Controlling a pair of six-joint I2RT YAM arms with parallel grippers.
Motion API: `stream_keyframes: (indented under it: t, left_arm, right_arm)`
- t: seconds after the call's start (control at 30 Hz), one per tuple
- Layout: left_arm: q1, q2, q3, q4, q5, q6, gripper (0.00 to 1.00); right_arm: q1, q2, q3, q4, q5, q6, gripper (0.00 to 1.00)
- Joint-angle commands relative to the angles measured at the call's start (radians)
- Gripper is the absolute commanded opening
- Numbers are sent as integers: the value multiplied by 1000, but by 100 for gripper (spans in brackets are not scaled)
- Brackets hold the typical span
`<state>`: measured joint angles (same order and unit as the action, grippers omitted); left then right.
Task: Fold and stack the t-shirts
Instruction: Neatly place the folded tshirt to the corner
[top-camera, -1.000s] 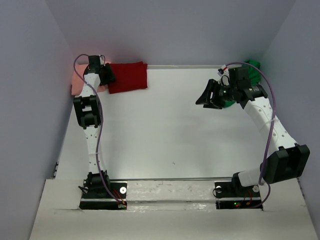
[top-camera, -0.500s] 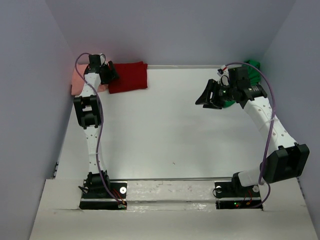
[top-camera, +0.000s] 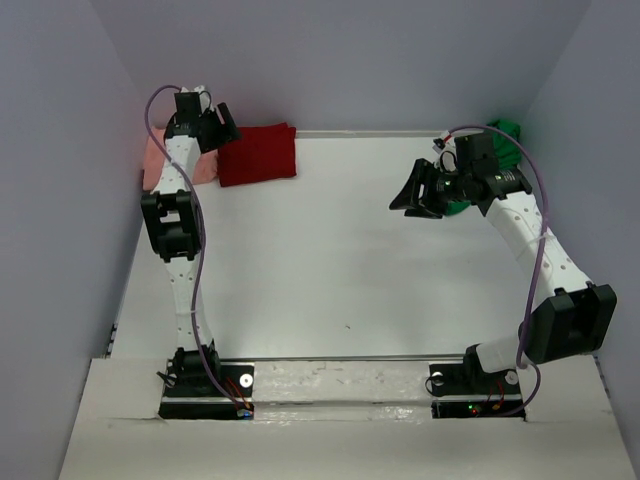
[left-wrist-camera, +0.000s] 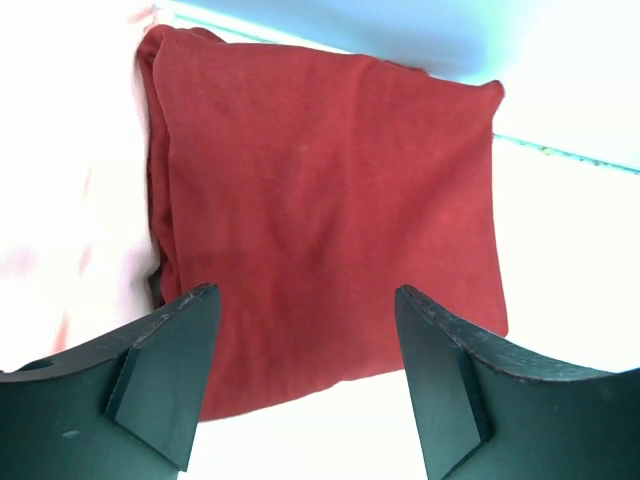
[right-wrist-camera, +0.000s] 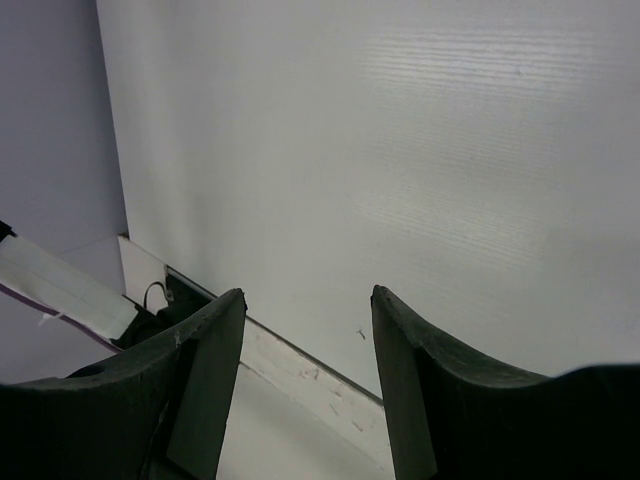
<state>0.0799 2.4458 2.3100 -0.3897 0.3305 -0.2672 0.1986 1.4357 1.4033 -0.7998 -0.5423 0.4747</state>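
A folded dark red t-shirt (top-camera: 258, 155) (left-wrist-camera: 320, 200) lies at the table's far left. Its left edge meets a salmon pink t-shirt (top-camera: 153, 160) (left-wrist-camera: 70, 230), which my left arm partly hides. My left gripper (top-camera: 228, 130) (left-wrist-camera: 303, 292) hangs open above the red shirt's near left part, with nothing between its fingers. A bright green t-shirt (top-camera: 505, 133) sits in the far right corner, mostly hidden behind my right arm. My right gripper (top-camera: 402, 198) (right-wrist-camera: 307, 293) is open and empty in the air, left of the green shirt and over bare table.
The white table (top-camera: 340, 250) is walled by grey-blue panels on the left, back and right. Both arm bases (top-camera: 205, 380) stand on the near rail. In the right wrist view, the near rail (right-wrist-camera: 300, 370) and a cable show below the fingers.
My left gripper has opened wider and drawn up and back off the dark red shirt, which stays lying folded. The right arm has barely moved.
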Motion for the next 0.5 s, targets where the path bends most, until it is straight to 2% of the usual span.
stream_keyframes:
  t: [0.0, 0.1, 0.2, 0.33, 0.47]
  left_arm:
    - [-9, -131, -50, -1, -40, 20, 80]
    - [-22, -168, -55, -70, -155, 26, 86]
    - [-26, -214, -76, -124, -195, 7, 88]
    - [-46, -315, -214, -144, -243, -36, 91]
    - [-75, -466, -348, -172, -229, -58, 92]
  right_arm:
    - [5, -6, -9, 51, -30, -13, 59]
    - [5, -8, -9, 62, -41, -16, 59]
    - [5, -6, -4, 71, -48, -21, 59]
    - [5, -9, -6, 74, -51, -34, 59]
    - [5, -27, -29, 85, -53, -44, 59]
